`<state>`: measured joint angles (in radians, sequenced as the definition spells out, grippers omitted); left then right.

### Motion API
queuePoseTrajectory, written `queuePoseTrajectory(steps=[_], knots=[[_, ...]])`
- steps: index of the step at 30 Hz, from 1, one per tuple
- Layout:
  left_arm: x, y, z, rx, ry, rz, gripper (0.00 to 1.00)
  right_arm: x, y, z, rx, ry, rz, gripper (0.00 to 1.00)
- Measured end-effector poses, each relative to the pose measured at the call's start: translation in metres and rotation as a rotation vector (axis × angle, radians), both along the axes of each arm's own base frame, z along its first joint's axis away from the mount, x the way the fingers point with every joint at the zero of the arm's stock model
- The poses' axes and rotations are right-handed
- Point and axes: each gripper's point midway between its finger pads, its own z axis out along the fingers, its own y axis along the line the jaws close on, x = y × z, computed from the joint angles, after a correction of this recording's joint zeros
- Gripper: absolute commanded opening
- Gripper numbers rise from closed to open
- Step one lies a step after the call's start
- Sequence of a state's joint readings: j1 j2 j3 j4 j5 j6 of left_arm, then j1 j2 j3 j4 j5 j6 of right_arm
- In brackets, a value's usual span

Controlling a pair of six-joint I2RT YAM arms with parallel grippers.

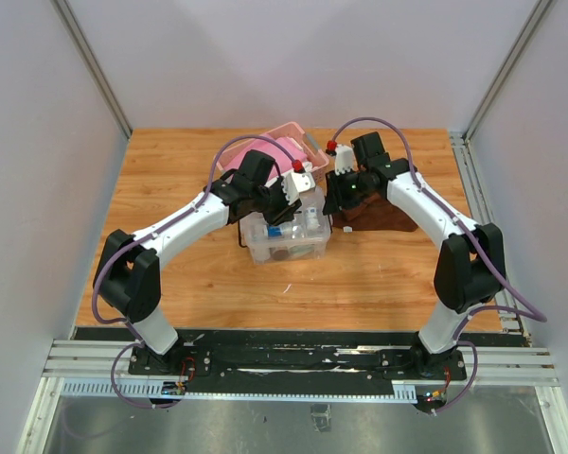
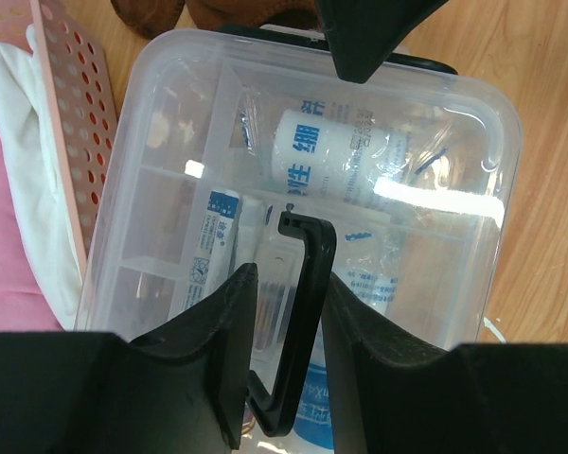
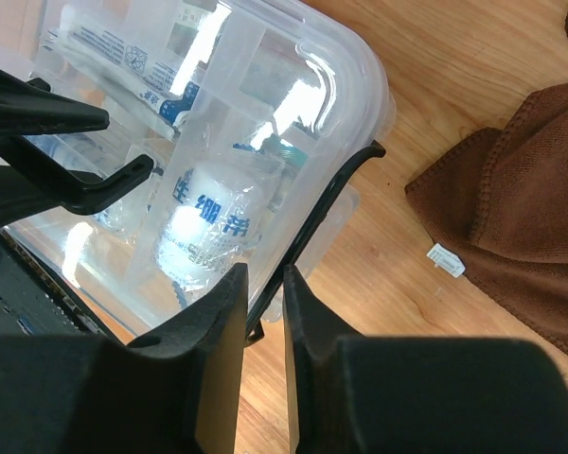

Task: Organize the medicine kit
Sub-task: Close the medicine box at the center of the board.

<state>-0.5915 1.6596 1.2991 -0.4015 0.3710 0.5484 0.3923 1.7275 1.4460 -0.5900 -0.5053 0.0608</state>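
**Wooden table, top view: 3 large items and 1 scrap on the boards**

Table (image 1: 170, 274): orange-brown planks. The clear medicine kit box (image 1: 265, 253) stands near the centre. A pink basket (image 1: 284, 128) sits at 12 o'clock from the box, just beside it; contact cannot be told. A crumpled brown cloth (image 1: 379, 219) lies at 3 o'clock from the box, with bare wood between them. 1 small white tag (image 3: 445, 259) lies on the wood just beside the cloth's edge.

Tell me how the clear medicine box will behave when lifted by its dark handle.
Probably light: the clear box looks thin-walled and holds a wrapped white roll and flat packets. Likely slippery, since its plastic glares. The loose contents may shift if it tilts on the thin dark handle.
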Motion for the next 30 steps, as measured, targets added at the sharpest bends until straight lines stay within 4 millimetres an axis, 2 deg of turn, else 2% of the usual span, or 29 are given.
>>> queuePoseTrajectory(steps=[5,9,13,17,24,30], knots=[[0.000,0.000,0.000,-0.004,0.003,0.004,0.36,0.001,0.001,0.000,0.002,-0.007,0.000,0.20],[0.000,-0.001,0.000,-0.006,0.003,0.005,0.36,0.001,0.001,0.000,0.000,-0.009,0.002,0.32],[0.000,-0.001,0.000,-0.008,0.001,0.008,0.36,-0.002,0.003,0.000,0.004,-0.007,0.024,0.49],[0.000,0.000,0.001,-0.014,-0.002,0.011,0.38,-0.008,0.006,0.004,0.024,-0.005,0.058,0.58],[0.002,0.005,0.002,-0.025,-0.004,0.031,0.47,-0.008,0.003,0.017,0.049,-0.036,0.067,0.63],[0.002,0.017,0.006,-0.020,-0.016,0.066,0.58,0.003,-0.006,0.021,0.067,-0.048,0.030,0.64]])
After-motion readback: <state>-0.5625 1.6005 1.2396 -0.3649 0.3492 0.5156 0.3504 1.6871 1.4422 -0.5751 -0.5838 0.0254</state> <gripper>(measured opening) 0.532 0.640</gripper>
